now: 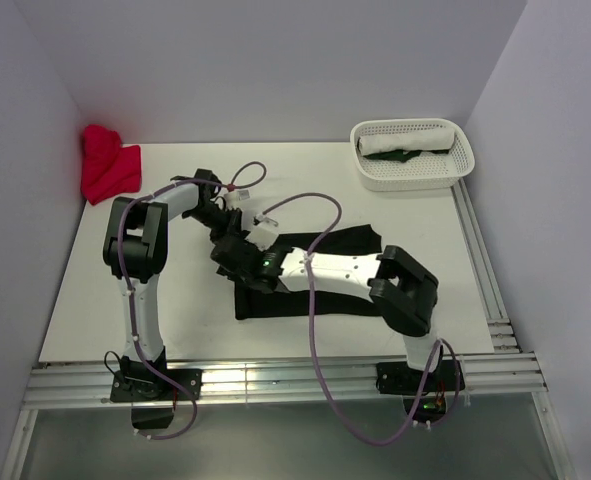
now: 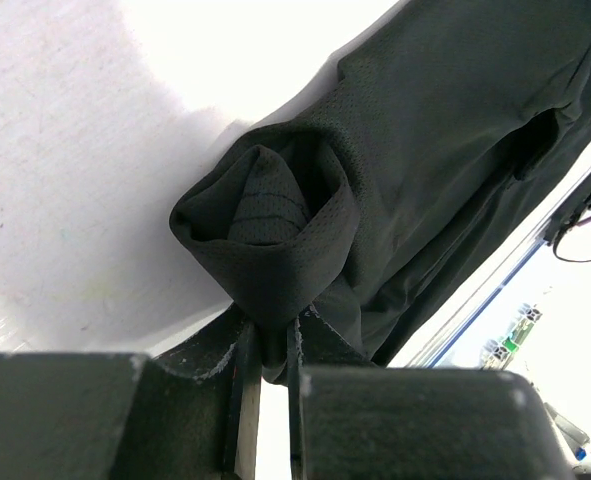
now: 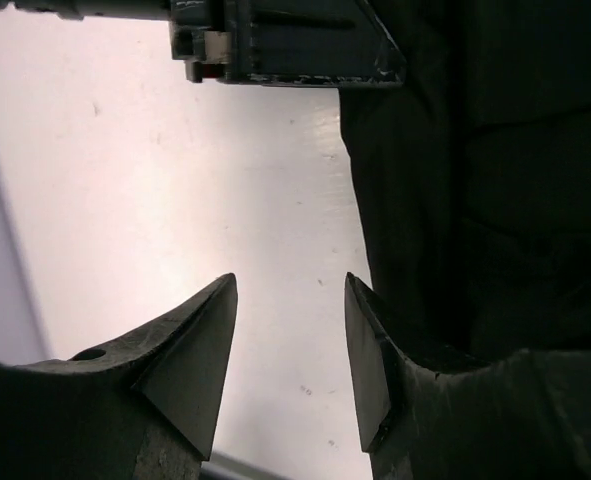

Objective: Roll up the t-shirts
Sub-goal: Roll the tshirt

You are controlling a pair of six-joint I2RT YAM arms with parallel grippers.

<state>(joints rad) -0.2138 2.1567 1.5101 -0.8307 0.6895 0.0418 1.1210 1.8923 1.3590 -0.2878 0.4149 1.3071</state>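
Black t-shirt (image 1: 350, 241) flat on table (image 1: 205, 320), near-left of basket (image 1: 412, 183); end farthest from basket curled into small roll. L gripper (image 2: 275, 345) clamped tight on that roll. R gripper (image 3: 290, 340) jaws apart, empty, over bare table just off same end. Red cloth (image 1: 107, 165) bunched far left of basket.

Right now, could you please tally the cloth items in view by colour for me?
Black t-shirt, flat on the table: 1
Red cloth, bunched in the far corner: 1
White roll, in the basket: 1
Dark cloth, beside the white roll: 1
Total: 4
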